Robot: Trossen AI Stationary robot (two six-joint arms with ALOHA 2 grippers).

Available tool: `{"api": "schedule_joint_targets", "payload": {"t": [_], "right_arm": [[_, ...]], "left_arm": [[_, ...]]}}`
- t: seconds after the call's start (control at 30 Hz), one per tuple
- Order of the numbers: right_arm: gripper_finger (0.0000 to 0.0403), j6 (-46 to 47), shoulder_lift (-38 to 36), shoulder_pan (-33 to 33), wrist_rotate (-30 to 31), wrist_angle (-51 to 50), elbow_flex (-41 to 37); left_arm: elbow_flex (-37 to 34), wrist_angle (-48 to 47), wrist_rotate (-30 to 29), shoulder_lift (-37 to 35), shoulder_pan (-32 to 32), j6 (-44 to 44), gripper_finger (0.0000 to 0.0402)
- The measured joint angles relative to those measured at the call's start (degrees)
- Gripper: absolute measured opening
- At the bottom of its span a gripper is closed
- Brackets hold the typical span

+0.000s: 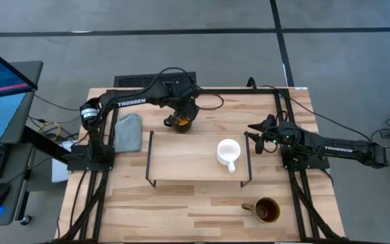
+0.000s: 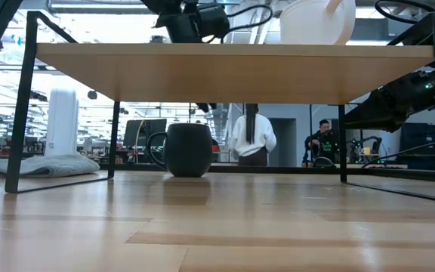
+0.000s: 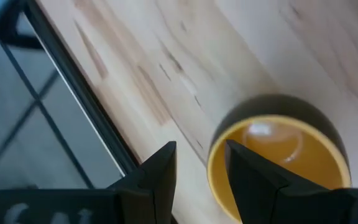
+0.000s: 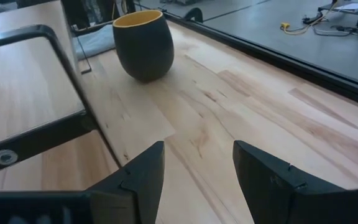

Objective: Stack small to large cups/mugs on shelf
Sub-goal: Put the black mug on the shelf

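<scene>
The dark mug with the yellow-orange inside stands upright on the tabletop just beyond the shelf's far edge. My left gripper hovers open above its rim, one finger over the inside and one outside, touching nothing. On the right part of the light-wood shelf stands the small white mug. The olive-brown mug stands on the table near the front right. My right gripper waits open at the table's right side.
A grey cloth lies on the table left of the shelf. The shelf's black wire legs stand at both ends. In the low view, people show in the room beyond the table. A monitor and keyboard sit off the table's left.
</scene>
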Motion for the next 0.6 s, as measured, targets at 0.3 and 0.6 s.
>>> {"api": "schedule_joint_targets", "payload": {"t": [0.3, 0.6], "right_arm": [[0.0214, 0.09, 0.00, 0.00, 0.92, 0.13, 0.00], [0.0214, 1.61, 0.00, 0.00, 3.60, 0.46, 0.00]], "left_arm": [[-0.02, -1.82, -9.08, 0.91, -2.32, 8.72, 0.0128], [-0.02, -2.23, -7.08, 0.88, -2.64, 16.64, 0.0128]]}}
